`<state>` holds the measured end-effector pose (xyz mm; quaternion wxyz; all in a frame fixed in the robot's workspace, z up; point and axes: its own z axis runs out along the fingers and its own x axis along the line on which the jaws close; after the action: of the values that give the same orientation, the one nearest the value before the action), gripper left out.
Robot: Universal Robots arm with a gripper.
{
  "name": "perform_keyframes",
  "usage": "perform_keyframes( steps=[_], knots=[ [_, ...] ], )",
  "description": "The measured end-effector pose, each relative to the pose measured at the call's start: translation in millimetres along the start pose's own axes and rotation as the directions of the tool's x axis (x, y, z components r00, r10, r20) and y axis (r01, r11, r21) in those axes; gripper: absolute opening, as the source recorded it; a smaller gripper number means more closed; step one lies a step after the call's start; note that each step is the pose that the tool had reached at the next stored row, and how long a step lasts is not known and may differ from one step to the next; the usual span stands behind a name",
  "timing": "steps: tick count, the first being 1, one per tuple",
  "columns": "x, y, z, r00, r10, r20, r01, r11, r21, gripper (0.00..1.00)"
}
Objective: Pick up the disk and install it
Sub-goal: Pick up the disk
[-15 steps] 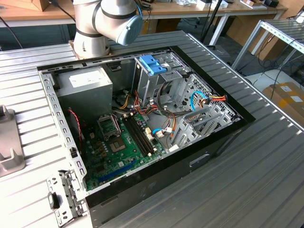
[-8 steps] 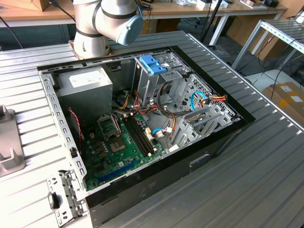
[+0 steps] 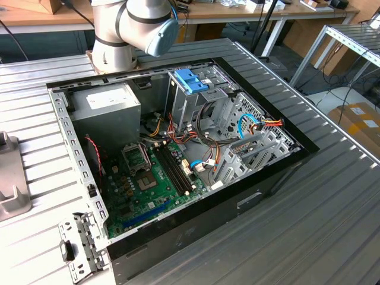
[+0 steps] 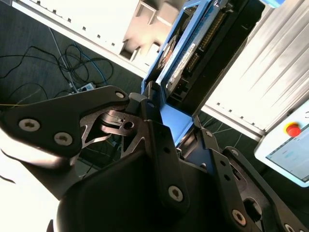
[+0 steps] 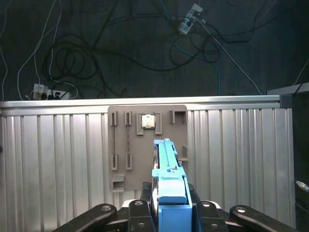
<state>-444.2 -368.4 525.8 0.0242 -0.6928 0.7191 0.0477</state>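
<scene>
- Between my jaws sits the disk [image 5: 167, 166] [image 4: 188, 53], seen in both wrist views.
- My jaws are pinching it. My black fingers [image 4: 159, 145] press on its two flat sides.
- The disk is turned on its edge.
- In the first wrist view I see its thin blue edge pointing away from me.
- In the second wrist view I see its pale label and a blue strip along its side.
- Past the disk, a tan tray [image 5: 120, 140] lies on the ribbed metal counter [image 5: 58, 159].
- The tray has slots, and a small square chip [image 5: 147, 122] sits in one of them.
- I cannot tell if the far end of the disk touches the tray.
- Beyond the counter is a dark floor [image 5: 265, 43] with loose wires [image 5: 82, 63] on it.
- A red button [image 4: 292, 129] sits on a pale box [image 4: 285, 154] near the counter.
- In the exterior view, a big open case [image 3: 202, 228] lies on the counter, and my arm [image 3: 133, 24] stands just behind it.
- Inside the case, a grey power box [image 3: 107, 104] fills the corner near my arm, toward the exterior view's left.
- A green board [image 3: 142, 178] lies flat on the bottom of the case.
- A small blue latch [image 3: 191, 80] sits on a metal cage [image 3: 219, 107] by the far wall of the case.
</scene>
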Motion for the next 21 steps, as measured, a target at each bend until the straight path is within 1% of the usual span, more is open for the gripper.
perform_keyframes(
  steps=[12,21],
  knots=[
    [1.9,-4.3,-0.3,1.0000,0.000,0.0000,0.000,1.0000,0.0000,0.37],
    [4.0,-9.2,-0.5,1.0000,0.000,0.0000,0.000,1.0000,0.0000,0.37]
  ],
)
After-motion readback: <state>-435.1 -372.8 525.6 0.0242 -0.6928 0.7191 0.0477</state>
